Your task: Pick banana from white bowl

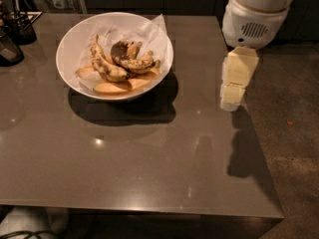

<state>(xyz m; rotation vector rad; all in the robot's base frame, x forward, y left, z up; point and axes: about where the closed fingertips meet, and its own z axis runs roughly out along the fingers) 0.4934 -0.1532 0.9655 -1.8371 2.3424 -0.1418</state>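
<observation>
The white bowl (pixel 70 44), lined with crumpled white paper, stands on the back left part of the grey table. In it lies the banana (pixel 133 62), short, speckled, with a dark brown end towards the bowl's middle. A longer speckled banana (pixel 105 66) lies to its left, and pale orange pieces (pixel 111 87) lie at the front. My gripper (pixel 230 102) hangs cream-coloured from the white arm (pixel 253 15) over the table's right side. It points down, well to the right of the bowl and clear of it, and holds nothing that I can see.
Dark containers (pixel 19 28) and a dark object (pixel 8 51) stand at the table's far left back. The table's right edge (pixel 259 148) drops to a speckled floor. The front edge runs along the bottom.
</observation>
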